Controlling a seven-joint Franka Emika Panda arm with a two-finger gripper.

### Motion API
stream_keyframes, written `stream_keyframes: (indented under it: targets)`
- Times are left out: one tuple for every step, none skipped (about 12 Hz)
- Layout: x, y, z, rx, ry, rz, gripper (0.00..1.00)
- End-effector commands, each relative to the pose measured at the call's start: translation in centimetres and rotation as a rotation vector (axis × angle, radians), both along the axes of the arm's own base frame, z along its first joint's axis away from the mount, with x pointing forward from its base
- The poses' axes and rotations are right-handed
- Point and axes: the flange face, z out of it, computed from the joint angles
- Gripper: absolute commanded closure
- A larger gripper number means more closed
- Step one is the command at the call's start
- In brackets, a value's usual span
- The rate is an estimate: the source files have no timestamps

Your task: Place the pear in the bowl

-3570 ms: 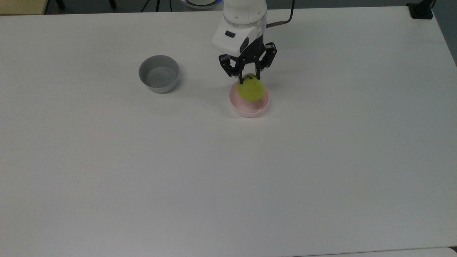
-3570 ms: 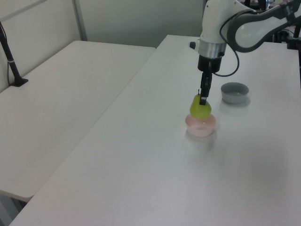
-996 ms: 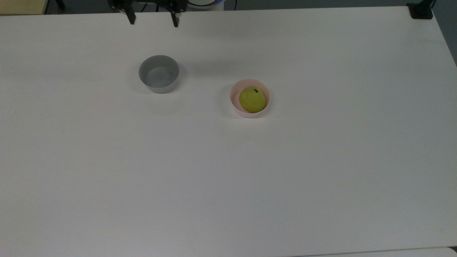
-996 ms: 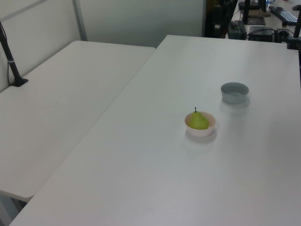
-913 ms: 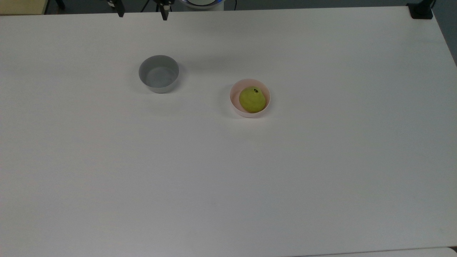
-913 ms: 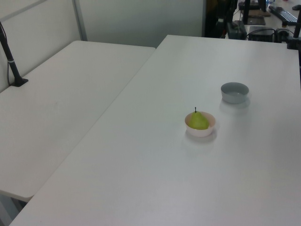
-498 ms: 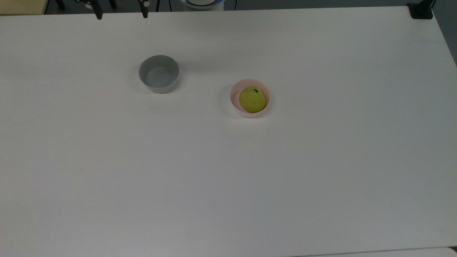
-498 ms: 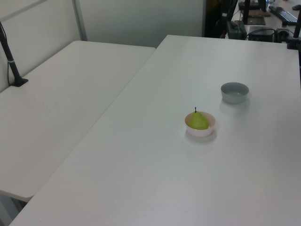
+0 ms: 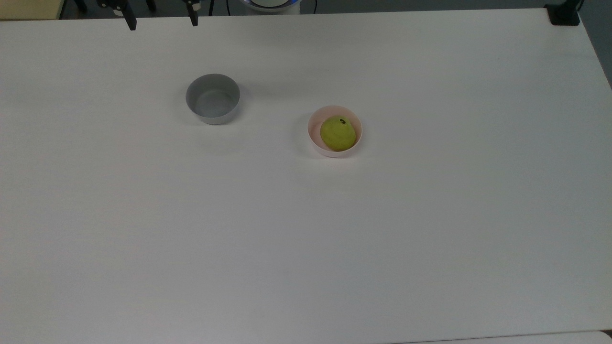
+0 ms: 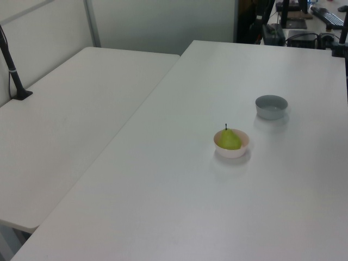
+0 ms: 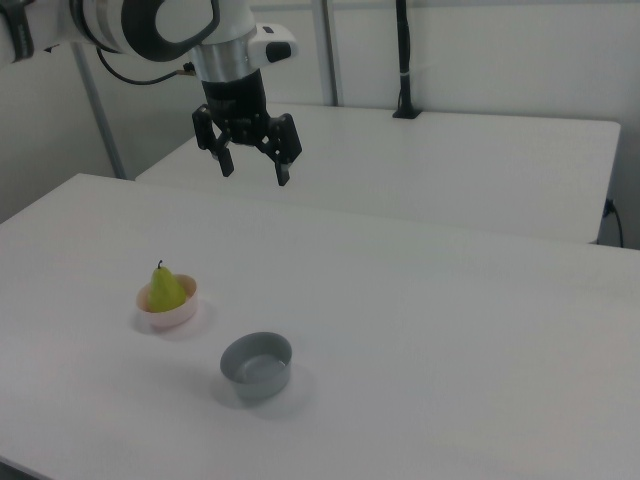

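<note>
Honestly, little looks likely to go wrong now: the pear (image 9: 337, 133) sits upright inside the pink bowl (image 9: 313, 138), stem up, and to my eye the job is done. It does fill most of the bowl and stands above the rim, as the left view shows (image 10: 230, 140), so a knock to the bowl (image 10: 232, 150) could tip it or send bowl and fruit sliding together on the smooth top. The gripper (image 11: 252, 162) hangs high above the far side of the table, well apart from both bowls, its fingers (image 11: 283, 172) spread wide and carrying nothing. In the top view its two dark tips (image 9: 159, 17) poke in at the upper edge. If the arm swung low on its way anywhere, the grey bowl (image 9: 213, 99) lies closer to its line than the pink one and would be struck first; it is light-looking and empty, so it would skate off easily.

The table (image 9: 306, 239) is a broad, plain white slab, matte and bare apart from the two bowls. A second white table (image 10: 65, 125) butts against it along one long edge. Behind are pale partition walls with grey uprights, a black pole (image 11: 404, 60) clamped to the neighbouring table, and some dark equipment and cables past the far end (image 10: 283, 22).
</note>
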Motion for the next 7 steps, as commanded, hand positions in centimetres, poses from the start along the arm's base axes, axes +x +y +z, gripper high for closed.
stream_keyframes:
  targets:
    - [-0.19,1.47,0.39,0.002,-0.012,-0.014,0.0]
    - [-0.6,2.06,0.76,0.007,-0.018,-0.028,0.0]
    - [-1.05,2.23,0.52,0.011,-0.012,-0.026,0.0]
    - [-1.12,2.23,0.59,0.012,-0.012,-0.026,0.0]
    - [-1.04,2.15,0.49,0.011,-0.01,-0.026,0.0]
    - [-1.04,2.15,0.49,0.011,-0.01,-0.028,0.0]
    - [-1.04,2.24,0.48,0.011,-0.009,-0.026,0.0]
